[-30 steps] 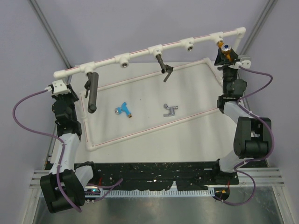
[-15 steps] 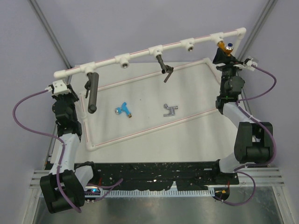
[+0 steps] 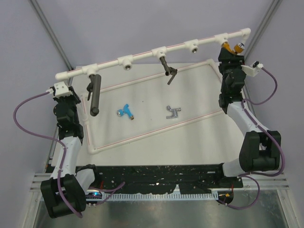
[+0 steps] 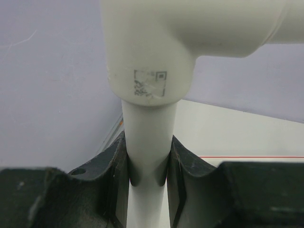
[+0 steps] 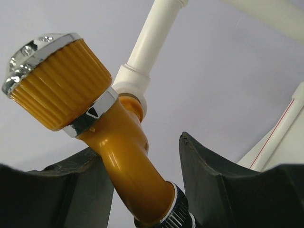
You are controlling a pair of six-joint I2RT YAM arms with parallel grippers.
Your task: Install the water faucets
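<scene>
I'm screwing the orange faucet into the far right socket, with the left gripper clamped on the white pipe. The right gripper straddles the faucet, but I cannot tell if it pinches. Next I'd regrip and twist.

Light: bright, even, diffuse, from above the white pipe.
Shadows: faint, soft, below the white pipe.
Glare: small highlights on orange-gold faucet chrome cap, beside the white pipe.
Focus: overhead crisp; wrist views soft at bottom.
</scene>
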